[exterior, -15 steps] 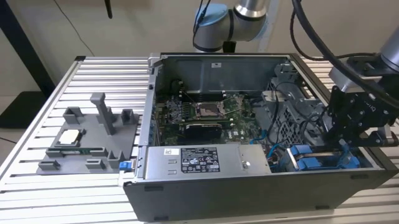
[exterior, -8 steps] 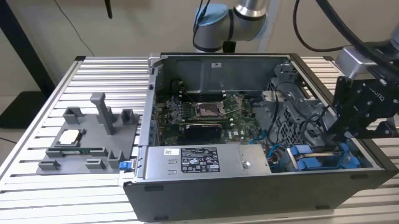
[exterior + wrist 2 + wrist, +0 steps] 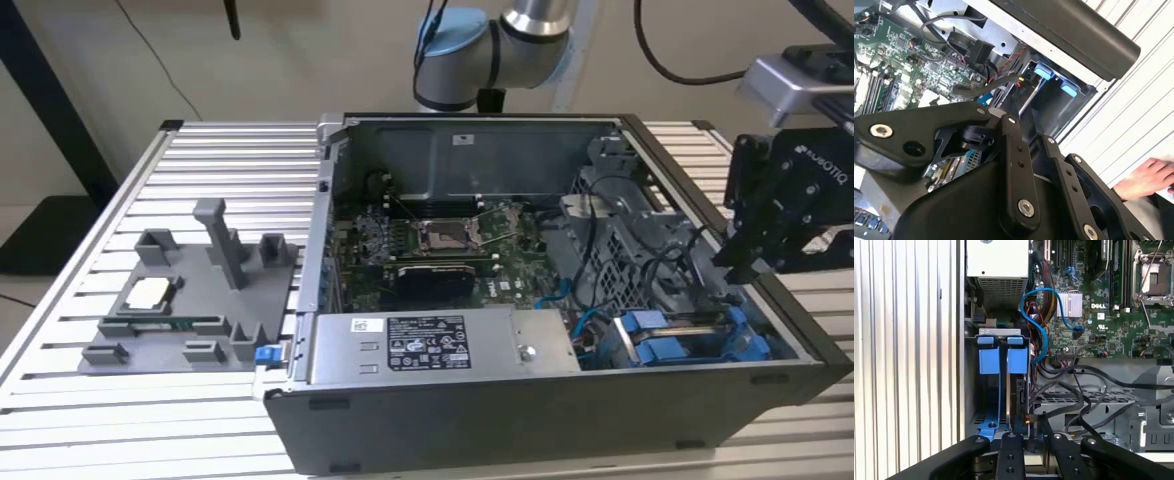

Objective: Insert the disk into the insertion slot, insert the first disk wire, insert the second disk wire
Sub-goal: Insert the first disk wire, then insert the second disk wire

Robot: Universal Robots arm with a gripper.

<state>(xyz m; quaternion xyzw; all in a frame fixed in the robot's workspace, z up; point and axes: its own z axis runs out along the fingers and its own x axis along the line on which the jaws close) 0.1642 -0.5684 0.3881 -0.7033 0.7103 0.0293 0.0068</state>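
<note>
Seating of the disk (image 3: 1017,362) is judged done: it is seen in its blue carrier inside the bay (image 3: 999,332), on the bay's board side, with an apparently empty carrier (image 3: 989,360) beside it on the wall side. The two wires are judged left to do or in hand. A small orange-marked plug (image 3: 1027,419) is seen at the disk's end away from the tabs, and whether it is seated cannot be told. The gripper (image 3: 1029,432) is held just off that same end of the bay, right by the plug. It is nearly closed, most likely pinching something, but whether that is the plug cannot be told.

Black wires (image 3: 1079,395) are draped loose beside the bay, near the gripper, and a blue cable (image 3: 1036,335) loops at the bay's tab end. The case wall (image 3: 961,365) runs tight along the bay's outer side, so little room is left there; above the bay the case is open. A person's hand (image 3: 1149,177) rests on the table (image 3: 1134,115) outside that wall, well apart from the bay.
</note>
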